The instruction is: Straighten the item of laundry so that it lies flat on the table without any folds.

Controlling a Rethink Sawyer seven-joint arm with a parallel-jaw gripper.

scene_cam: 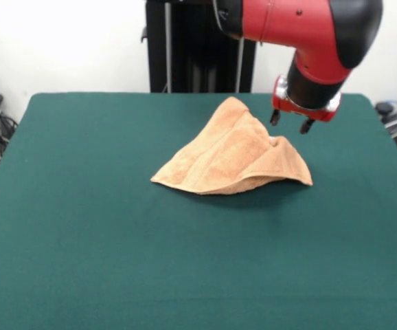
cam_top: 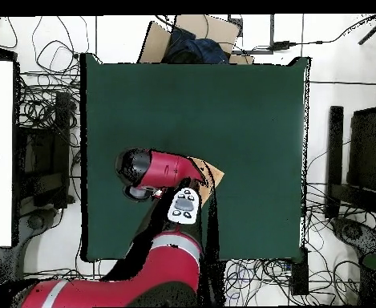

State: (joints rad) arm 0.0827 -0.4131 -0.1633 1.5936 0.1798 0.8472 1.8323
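- towel (scene_cam: 231, 155): peach-orange terry, crumpled into a tented, roughly triangular heap; folded over itself, ridge lines running from the peak at 12 o'clock down to the low hem.
- sits on the green table (scene_cam: 82, 227), a little toward 1 o'clock of the table's middle in the front view; bare felt on all sides.
- long axis of the heap runs roughly 8 to 3 o'clock along the low front edge; one corner points to 8, another juts out at 4, lifted slightly off the felt with shadow beneath.
- far from flat; task judged to be at an early stage, folds all still in.
- gripper (scene_cam: 291, 124): two short dark fingertips spread apart, nothing between them; hangs just above the cloth, apart from it.
- key relation: towel lies at about 7 to 8 o'clock from the gripper; nearest cloth is the raised fold just below the tips, near the 4 o'clock corner.
- judged next: short drop onto that fold or corner, then a pull outward toward 3 to 4 o'clock to open the heap.
- overhead view: arm covers most of the towel (cam_top: 212, 172); only a small orange corner shows at its 2 o'clock side.
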